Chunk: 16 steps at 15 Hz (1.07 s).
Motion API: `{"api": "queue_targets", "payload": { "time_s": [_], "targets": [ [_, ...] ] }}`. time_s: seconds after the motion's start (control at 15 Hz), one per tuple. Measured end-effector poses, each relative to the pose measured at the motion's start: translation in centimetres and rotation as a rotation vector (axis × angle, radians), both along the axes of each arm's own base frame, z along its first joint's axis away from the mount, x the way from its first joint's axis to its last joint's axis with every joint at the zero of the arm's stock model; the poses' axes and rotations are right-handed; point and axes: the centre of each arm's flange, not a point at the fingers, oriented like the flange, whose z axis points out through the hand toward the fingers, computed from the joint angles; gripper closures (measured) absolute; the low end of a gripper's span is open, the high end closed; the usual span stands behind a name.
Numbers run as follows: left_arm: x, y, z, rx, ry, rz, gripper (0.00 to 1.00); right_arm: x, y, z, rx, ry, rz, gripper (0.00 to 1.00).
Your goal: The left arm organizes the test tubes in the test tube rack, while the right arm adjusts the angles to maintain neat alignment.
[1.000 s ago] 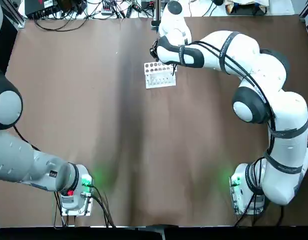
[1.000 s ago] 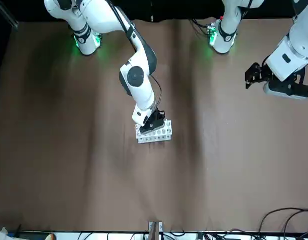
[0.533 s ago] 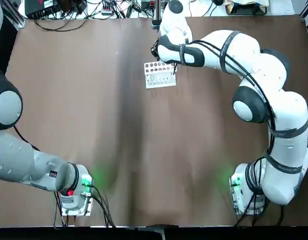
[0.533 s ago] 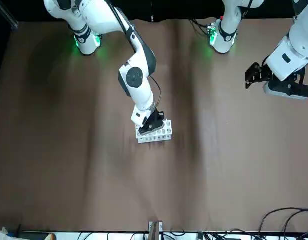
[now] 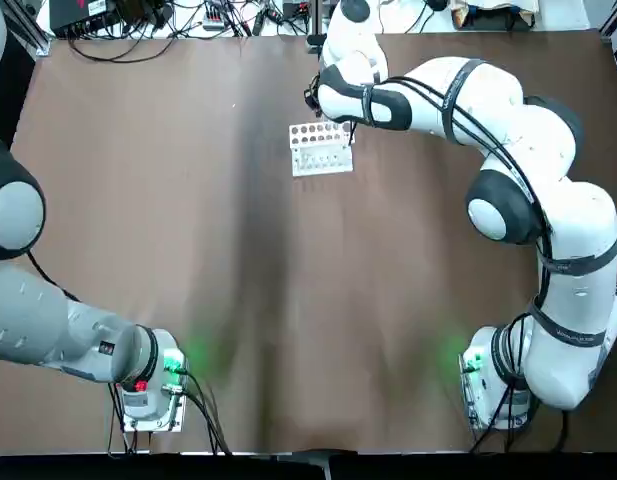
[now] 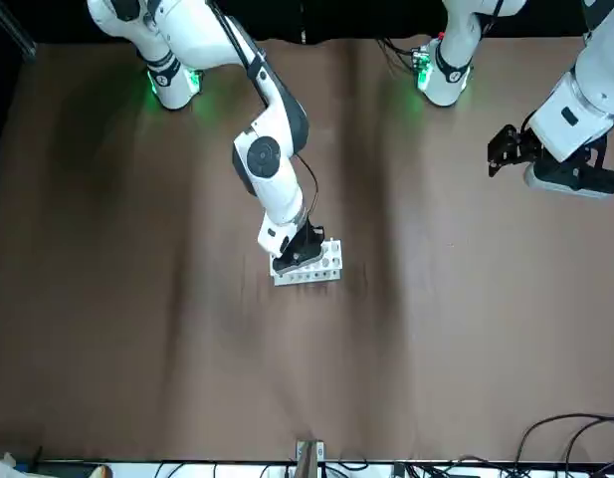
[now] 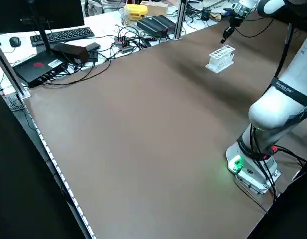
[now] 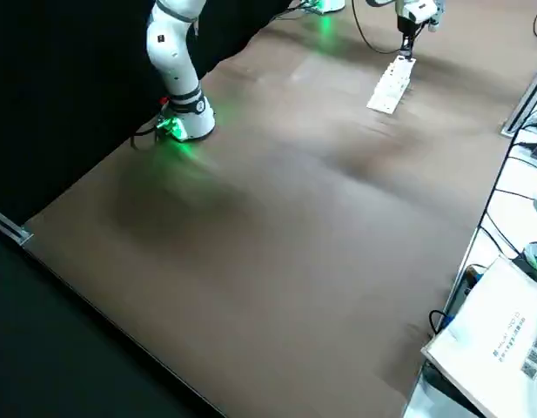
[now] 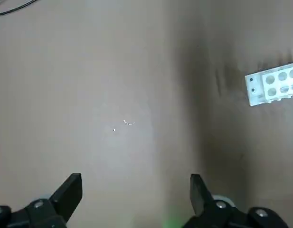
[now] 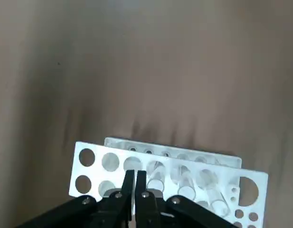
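Jaws nearly together on the right gripper [image 10: 135, 173] at the rack [image 10: 115, 178], where the tubes [image 10: 186, 184] stand, hold the rack's edge, while the left gripper [image 9: 136, 183] waits wide apart, away to the left.

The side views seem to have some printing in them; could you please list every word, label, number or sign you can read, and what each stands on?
No text can be read with certainty.
White package: lines of characters and square codes, too small.
Black box: white label and red mark, too small.
Dark band on the left arm: pale lettering, too small.
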Motion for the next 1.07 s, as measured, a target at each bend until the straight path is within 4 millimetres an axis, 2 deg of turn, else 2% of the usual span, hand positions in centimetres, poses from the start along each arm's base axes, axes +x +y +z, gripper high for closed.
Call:
{"api": "queue_targets", "payload": {
  "time_s": [0.27, 0.4, 0.53, 0.67, 0.8, 0.93, 1.07],
  "targets": [
    [0.0, 0.0, 0.0, 0.000, 0.000, 0.001, 0.00, 0.4, 0.1, 4.2, 0.044, -0.047, -0.002, 0.92],
    [0.0, 0.1, 0.0, 0.000, 0.000, 0.001, 0.00, 0.9, -0.7, 6.5, 0.064, -0.067, -0.015, 0.92],
    [0.1, 0.3, 0.0, 0.000, 0.000, 0.003, 0.00, 1.6, -2.4, 9.0, 0.067, -0.064, -0.035, 0.92],
    [0.1, 0.3, 0.0, 0.000, 0.000, 0.003, 0.00, 2.8, -5.3, 12.0, 0.065, -0.053, -0.069, 0.92],
    [0.1, 0.3, 0.1, 0.000, -0.001, 0.003, 0.00, 4.0, -9.1, 14.9, 0.057, -0.034, -0.110, 0.92],
    [0.1, 0.4, 0.1, 0.000, -0.003, 0.008, 0.00, 4.9, -13.5, 17.6, 0.035, -0.002, -0.134, 0.92],
    [0.1, 0.4, 0.2, -0.001, -0.006, 0.012, 0.00, 5.4, -18.9, 19.9, -0.008, 0.047, -0.103, 0.92]
  ]
}}
